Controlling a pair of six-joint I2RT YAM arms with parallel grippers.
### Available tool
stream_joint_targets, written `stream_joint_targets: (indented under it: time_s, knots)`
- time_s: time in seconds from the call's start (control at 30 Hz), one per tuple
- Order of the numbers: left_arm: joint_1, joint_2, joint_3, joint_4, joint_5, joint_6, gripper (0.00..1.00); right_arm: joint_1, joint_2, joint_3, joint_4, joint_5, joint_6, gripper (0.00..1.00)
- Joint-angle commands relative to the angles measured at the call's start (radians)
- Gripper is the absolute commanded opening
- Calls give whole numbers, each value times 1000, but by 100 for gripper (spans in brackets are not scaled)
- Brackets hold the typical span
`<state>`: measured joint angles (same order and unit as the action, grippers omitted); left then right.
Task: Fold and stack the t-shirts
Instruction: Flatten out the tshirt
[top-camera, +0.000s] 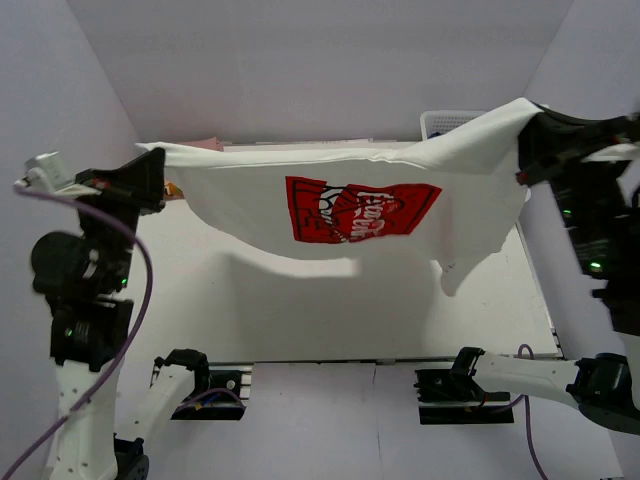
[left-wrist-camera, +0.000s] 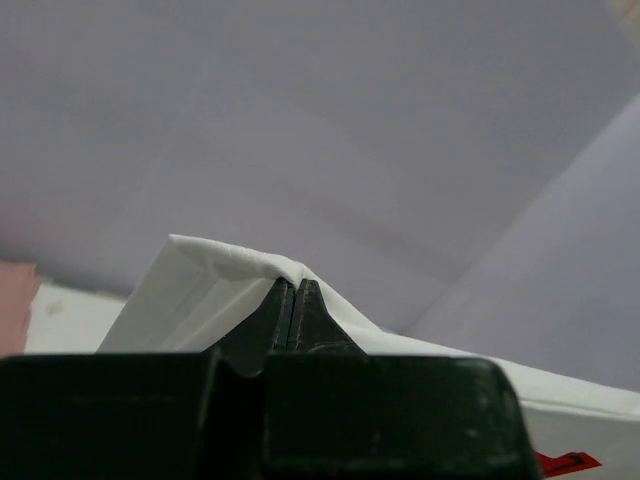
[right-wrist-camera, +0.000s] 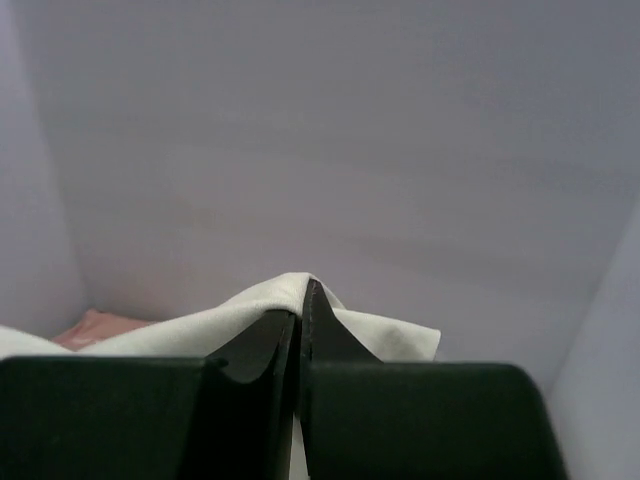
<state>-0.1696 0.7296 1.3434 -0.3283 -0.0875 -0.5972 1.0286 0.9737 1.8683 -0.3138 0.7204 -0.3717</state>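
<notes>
The white t-shirt (top-camera: 250, 210) with the red Coca-Cola print (top-camera: 358, 210) hangs stretched in the air between both arms, sagging in the middle above the table. My left gripper (top-camera: 158, 165) is shut on its left corner; in the left wrist view (left-wrist-camera: 294, 285) white cloth (left-wrist-camera: 200, 290) drapes over the closed fingertips. My right gripper (top-camera: 525, 135) is shut on its right corner, held higher; the right wrist view (right-wrist-camera: 301, 295) shows cloth (right-wrist-camera: 240, 315) pinched between the fingers. The pink t-shirt (top-camera: 208, 144) peeks out behind the white one at the back left, mostly hidden.
A white mesh basket (top-camera: 440, 122) stands at the back right, partly behind the shirt. White enclosure walls rise on the left, right and back. The table surface (top-camera: 300, 310) lies under the hanging shirt.
</notes>
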Motion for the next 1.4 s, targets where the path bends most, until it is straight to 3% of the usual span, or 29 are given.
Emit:
stream_joint_targets:
  time_s: [0.0,0.1,0.3,0.43,0.47,0.53,0.57,0.63,0.7,0.73,0.87,1.0,1.13,1.17,1.2,1.23,1.27,1.3,1.33,1.37]
  knots:
    - [15,-65,91,-26,71,37,0,-5,-30,182,-169,-281,8,0]
    - [15,-99,157,-37,101,37,0,-4,-39,249,-225,-409,19,0]
    - [15,-101,267,-55,135,59,0,-13,-46,253,-190,-443,5,0]
    - [15,-50,267,-66,135,59,0,-12,-14,203,-67,-304,-50,0]
    - [15,-26,245,-66,135,59,0,-10,-3,178,61,-159,-85,0]
    - [15,2,211,-40,121,48,0,-5,25,39,195,-38,-192,0]
    - [15,19,176,-40,102,48,0,-7,48,-10,401,176,-299,0]
    - [15,72,133,-14,78,19,0,-12,98,-189,865,307,-555,0]
    - [15,105,56,4,45,10,0,-22,181,-265,1032,341,-772,0]
    - [15,120,28,26,34,1,0,-27,198,-296,1108,343,-783,0]
    - [4,201,-129,47,-125,-25,0,-149,284,-420,1061,309,-612,0]
    - [16,397,-246,129,-172,-49,0,-350,435,-509,877,191,-270,0]
    - [16,655,-238,230,-182,-59,3,-473,735,-401,702,46,-11,0]
    - [16,811,-171,230,-208,-59,18,-511,787,-324,597,9,11,0]
    - [16,888,-120,206,-209,-59,34,-544,947,-229,569,-34,55,0]
    - [16,962,13,171,-239,-59,45,-558,1006,-172,544,-105,68,0]
    - [16,1095,84,84,-265,-59,53,-590,1063,65,394,-130,70,0]
    - [16,1144,152,52,-280,-59,85,-596,1191,157,331,-150,85,32]
    - [16,1186,263,38,-290,-34,100,-598,1303,245,191,-197,79,76]
    - [16,1220,307,23,-290,-20,100,-601,1386,318,115,-208,70,90]
